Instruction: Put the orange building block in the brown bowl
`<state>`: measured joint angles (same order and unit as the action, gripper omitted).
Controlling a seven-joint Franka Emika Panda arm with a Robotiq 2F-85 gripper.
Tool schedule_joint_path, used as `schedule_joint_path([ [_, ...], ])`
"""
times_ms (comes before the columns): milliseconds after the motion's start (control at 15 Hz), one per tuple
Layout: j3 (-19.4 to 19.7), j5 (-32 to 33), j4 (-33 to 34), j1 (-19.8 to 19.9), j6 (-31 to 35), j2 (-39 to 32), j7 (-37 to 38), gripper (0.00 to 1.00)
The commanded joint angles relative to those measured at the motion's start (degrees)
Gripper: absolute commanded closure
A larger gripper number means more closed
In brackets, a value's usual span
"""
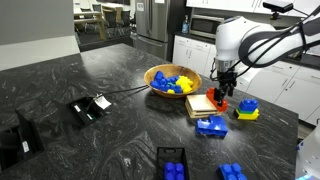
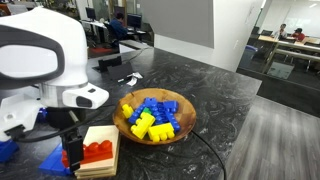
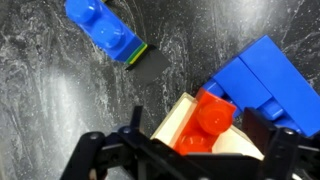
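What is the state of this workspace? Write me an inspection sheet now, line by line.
Surface: dark marbled countertop, no spills seen.
Job's things: orange building block sits on the tan slab, not yet in the brown bowl; the bowl already holds blue and yellow bricks.
Clutter: blue-on-yellow brick, loose blue brick and a black device.
Grippers: gripper is low over the slab, jaws open on either side of the orange block.
Cables: black cable runs across the counter from the device towards the bowl.
Surroundings: white cabinets behind the counter.
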<state>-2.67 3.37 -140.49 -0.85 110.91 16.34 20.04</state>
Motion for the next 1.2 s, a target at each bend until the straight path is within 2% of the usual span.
schedule_joint_path([
  [0,0.71,-3.13,-1.01,0.6,3.24,-1.83,-1.43,0.0],
  [133,1.03,-3.78,-1.14,0.58,4.15,-2.79,-1.73,0.0],
  [200,1.11,-3.87,-1.25,0.62,4.63,-3.01,-1.66,0.25],
  [267,1.15,-3.73,-1.39,0.68,5.07,-2.97,-1.47,0.26],
  [533,1.21,-2.78,-1.58,0.94,5.07,-1.78,-0.58,0.55],
  [867,-0.45,4.34,-1.15,1.53,3.83,2.17,5.11,0.9],
  [1133,-2.14,8.87,0.43,2.06,2.94,6.62,8.02,0.9],
])
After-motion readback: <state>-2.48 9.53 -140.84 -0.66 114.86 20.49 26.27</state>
